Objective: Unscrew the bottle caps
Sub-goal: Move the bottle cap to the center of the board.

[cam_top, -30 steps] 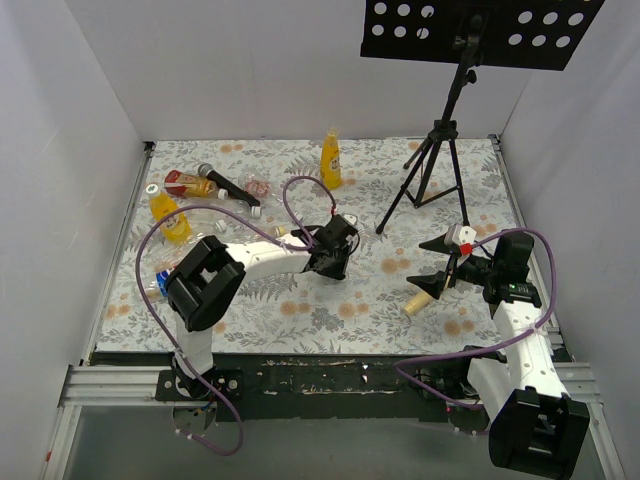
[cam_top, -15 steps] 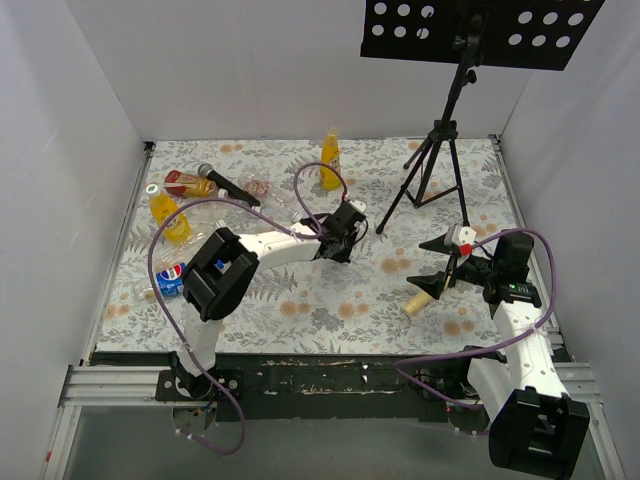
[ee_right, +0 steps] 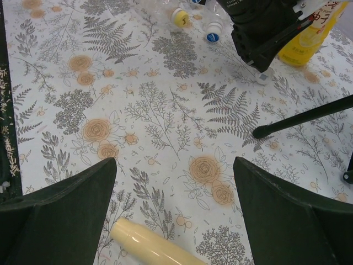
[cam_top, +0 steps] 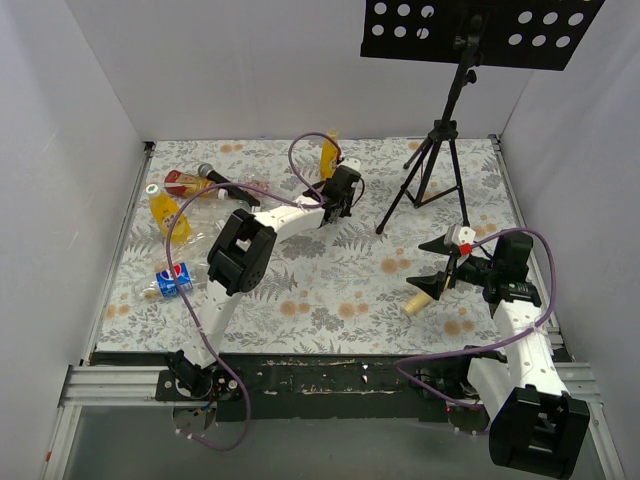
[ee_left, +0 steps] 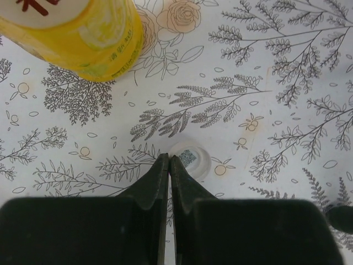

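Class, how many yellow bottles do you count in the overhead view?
2. One bottle stands at the far edge of the table, just beyond the left gripper. The other is near the left edge, next to the red-labelled bottle. The arm may hide more.

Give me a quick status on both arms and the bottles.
Left end effector shut, empty, tips over a loose cap beside the upright yellow bottle. Right end effector open, empty, above a tan stick. Nothing blocking.

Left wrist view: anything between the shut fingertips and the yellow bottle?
Only bare patterned cloth between the left gripper and the yellow bottle; a small clear cap sits beside the tips.
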You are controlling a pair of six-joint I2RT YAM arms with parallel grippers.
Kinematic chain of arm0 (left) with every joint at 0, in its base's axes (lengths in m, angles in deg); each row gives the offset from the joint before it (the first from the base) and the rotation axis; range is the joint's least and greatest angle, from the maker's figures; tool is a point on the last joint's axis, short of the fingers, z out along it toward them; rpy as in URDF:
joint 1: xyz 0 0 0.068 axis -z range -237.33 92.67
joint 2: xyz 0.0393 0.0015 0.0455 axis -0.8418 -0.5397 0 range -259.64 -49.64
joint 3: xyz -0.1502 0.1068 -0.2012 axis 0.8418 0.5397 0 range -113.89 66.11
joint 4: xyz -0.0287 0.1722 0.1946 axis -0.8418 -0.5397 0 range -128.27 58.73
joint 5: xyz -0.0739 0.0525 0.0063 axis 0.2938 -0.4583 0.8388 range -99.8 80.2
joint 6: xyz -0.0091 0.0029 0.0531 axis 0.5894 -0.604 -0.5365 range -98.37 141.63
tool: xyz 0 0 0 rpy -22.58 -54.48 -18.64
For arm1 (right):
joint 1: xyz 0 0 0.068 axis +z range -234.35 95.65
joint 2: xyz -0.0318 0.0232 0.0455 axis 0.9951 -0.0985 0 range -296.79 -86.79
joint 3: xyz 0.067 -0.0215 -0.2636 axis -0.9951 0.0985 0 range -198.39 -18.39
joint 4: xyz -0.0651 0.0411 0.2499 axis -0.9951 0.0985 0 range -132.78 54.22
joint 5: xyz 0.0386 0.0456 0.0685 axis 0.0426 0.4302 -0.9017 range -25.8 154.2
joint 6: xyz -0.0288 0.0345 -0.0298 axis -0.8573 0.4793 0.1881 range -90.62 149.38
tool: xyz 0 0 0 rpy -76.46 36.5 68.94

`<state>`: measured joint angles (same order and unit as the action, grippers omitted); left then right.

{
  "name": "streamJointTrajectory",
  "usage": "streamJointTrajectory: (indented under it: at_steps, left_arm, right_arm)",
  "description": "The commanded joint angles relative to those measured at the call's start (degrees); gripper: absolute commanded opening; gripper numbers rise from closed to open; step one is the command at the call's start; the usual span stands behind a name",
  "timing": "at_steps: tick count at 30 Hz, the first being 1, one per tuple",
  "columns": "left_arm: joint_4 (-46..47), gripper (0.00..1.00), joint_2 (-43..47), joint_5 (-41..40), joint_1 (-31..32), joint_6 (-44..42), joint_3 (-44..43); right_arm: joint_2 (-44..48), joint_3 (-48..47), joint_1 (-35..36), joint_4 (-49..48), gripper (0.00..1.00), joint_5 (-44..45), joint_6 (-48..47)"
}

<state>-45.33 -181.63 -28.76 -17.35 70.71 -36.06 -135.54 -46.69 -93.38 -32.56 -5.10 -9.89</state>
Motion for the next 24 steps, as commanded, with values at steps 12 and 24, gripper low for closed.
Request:
streamJointTrajectory:
  at_steps: [12, 24]
  left_arm:
    - [5.45, 0.04, -1.7, -4.86, -2.63, 12.0, -2.51]
    - [5.71, 0.25, 5.93, -1.61, -2.98, 12.88, 4.25]
  right_arm:
    - [-0.64, -1.59, -0.37, 0.68, 0.94, -1.89, -1.25]
    - [-0.56, -1.5, -0.37, 0.86, 0.95, -1.54, -1.52]
